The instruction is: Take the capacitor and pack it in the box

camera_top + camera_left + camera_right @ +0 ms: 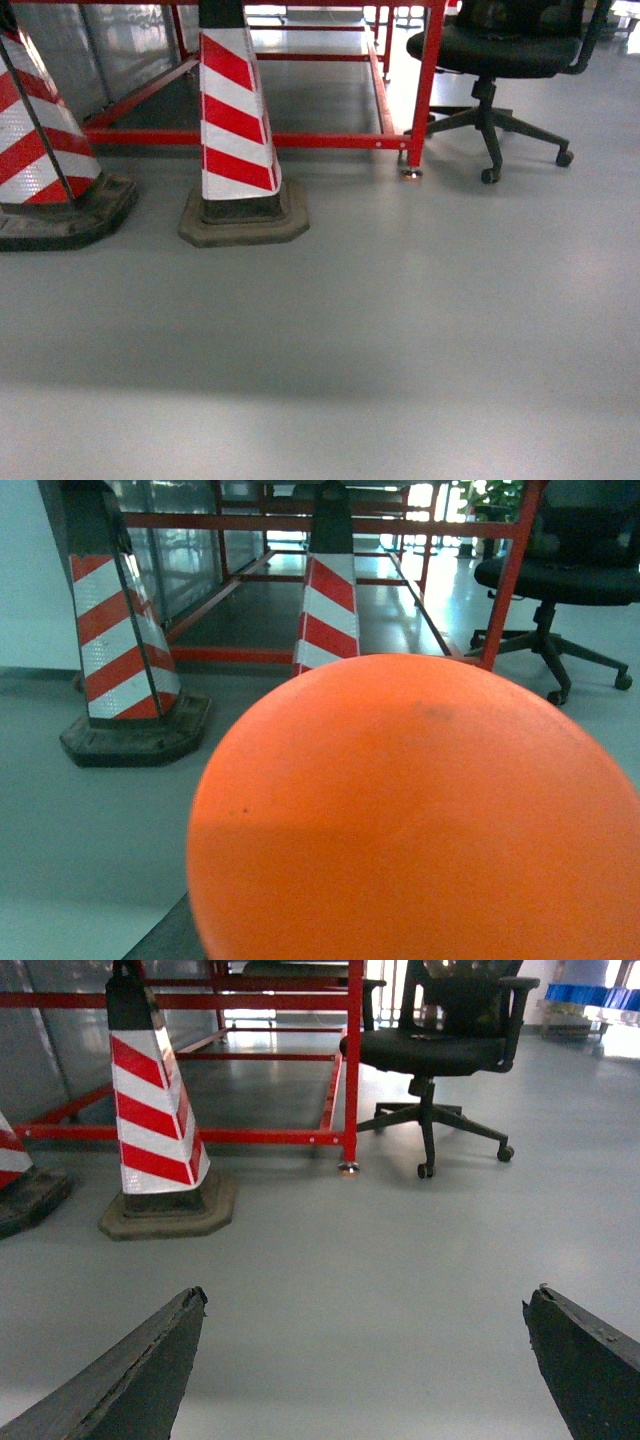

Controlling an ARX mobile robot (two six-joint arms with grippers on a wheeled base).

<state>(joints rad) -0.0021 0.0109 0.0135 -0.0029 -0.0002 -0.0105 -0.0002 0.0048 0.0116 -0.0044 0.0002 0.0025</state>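
Capacitor in left gripper; pink box not in view. Right gripper spread wide, empty, over bare grey floor. Left gripper hidden by smooth orange dome; closed on it. Beyond: red-white striped cone, black office chair.

- A large orange dome with a smooth, rounded surface fills the lower right of the view; a small dark smudge sits near its top
- A red-and-white striped cone stands at left on a dark base, on the grey floor
- A second striped cone rises just behind the dome's upper edge
- A red metal frame spans the background; a black office chair stands at right on its wheeled base
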